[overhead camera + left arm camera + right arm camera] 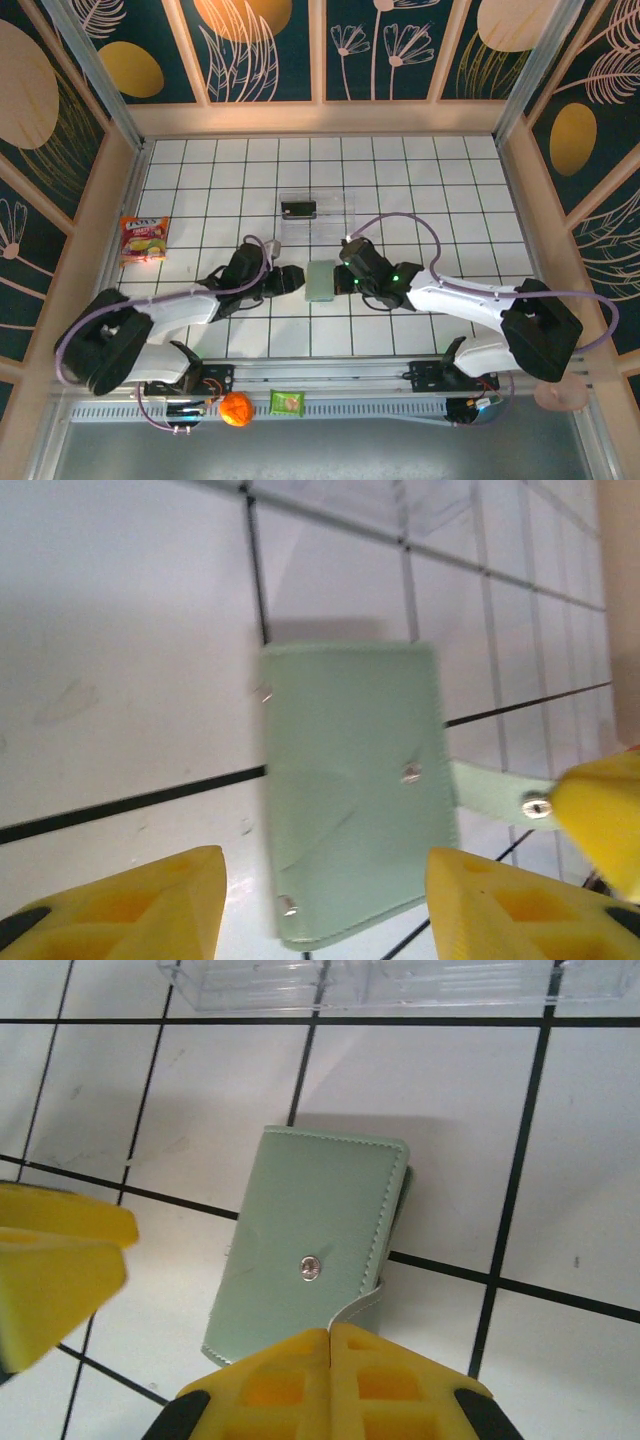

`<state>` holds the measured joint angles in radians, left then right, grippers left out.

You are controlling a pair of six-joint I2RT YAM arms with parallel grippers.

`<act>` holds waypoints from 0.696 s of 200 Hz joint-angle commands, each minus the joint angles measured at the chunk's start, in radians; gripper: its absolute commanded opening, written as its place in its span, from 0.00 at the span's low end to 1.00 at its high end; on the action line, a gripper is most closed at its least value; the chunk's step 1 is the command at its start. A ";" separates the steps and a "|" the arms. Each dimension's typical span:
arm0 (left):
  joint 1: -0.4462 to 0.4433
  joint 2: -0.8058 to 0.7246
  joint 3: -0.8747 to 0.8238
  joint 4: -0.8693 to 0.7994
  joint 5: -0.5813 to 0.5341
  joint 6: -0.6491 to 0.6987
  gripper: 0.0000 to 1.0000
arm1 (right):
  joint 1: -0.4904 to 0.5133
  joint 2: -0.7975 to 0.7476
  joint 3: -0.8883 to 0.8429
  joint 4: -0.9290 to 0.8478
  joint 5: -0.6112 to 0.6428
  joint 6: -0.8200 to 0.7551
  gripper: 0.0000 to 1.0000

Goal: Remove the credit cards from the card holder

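Card holder (pixel 321 281) folded flat, clear tray (pixel 335 215) holding dark item (pixel 298 209)

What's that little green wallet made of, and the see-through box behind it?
The card holder looks like soft leather or imitation leather, matte pale green: stitched edges and small metal snap studs show. The clear tray looks like rigid transparent plastic, glossy: the tiled table shows through it and its edges catch light.
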<state>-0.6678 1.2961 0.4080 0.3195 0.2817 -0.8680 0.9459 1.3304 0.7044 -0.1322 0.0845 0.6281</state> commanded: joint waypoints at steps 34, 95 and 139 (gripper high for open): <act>0.003 -0.214 0.005 -0.161 -0.228 0.080 0.67 | 0.044 0.086 0.195 0.000 -0.021 -0.056 0.00; 0.004 -0.245 0.003 -0.181 -0.225 0.104 0.71 | 0.024 0.054 0.132 -0.049 0.072 0.001 0.00; 0.003 -0.177 0.007 -0.119 -0.149 0.128 0.67 | 0.007 -0.040 -0.027 -0.080 0.141 0.105 0.00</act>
<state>-0.6678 1.0794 0.4080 0.1646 0.0795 -0.7731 0.9623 1.3556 0.7525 -0.1699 0.1497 0.6548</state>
